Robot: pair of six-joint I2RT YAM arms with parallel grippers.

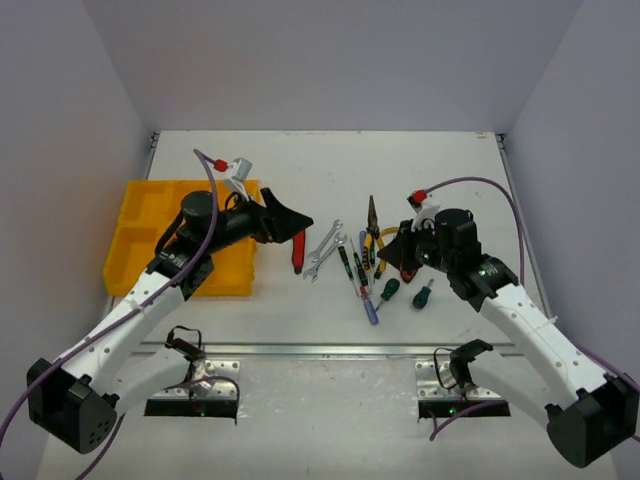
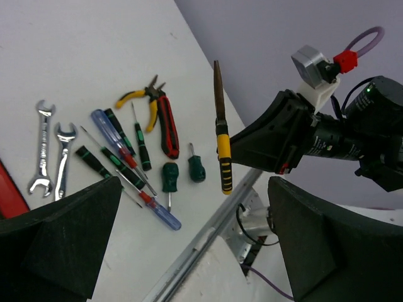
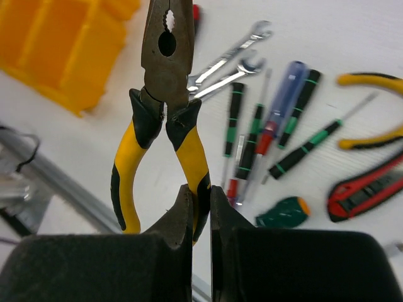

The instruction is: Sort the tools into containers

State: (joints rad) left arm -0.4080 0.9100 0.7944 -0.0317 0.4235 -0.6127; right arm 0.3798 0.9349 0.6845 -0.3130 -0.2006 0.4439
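My right gripper (image 3: pixel 201 207) is shut on one handle of the yellow-and-black pliers (image 3: pixel 167 69) and holds them above the table, jaws pointing away. They also show in the left wrist view (image 2: pixel 221 148). My left gripper (image 1: pixel 290 222) is open and empty, its fingers (image 2: pixel 60 236) spread wide, beside a red-handled tool (image 1: pixel 298 254). On the table between the arms lie two silver wrenches (image 1: pixel 325 250), several screwdrivers (image 1: pixel 362 278), two stubby green ones (image 1: pixel 388 290), yellow needle-nose pliers (image 3: pixel 371 107) and a red-black tool (image 3: pixel 368 189). The yellow tray (image 1: pixel 135 215) sits at the left, partly hidden by my left arm.
A metal rail (image 1: pixel 330 348) runs along the table's near edge, with two mounting plates (image 1: pixel 200 385) below it. Grey walls enclose the table at the back and sides. Purple cables (image 1: pixel 205 190) loop over both arms.
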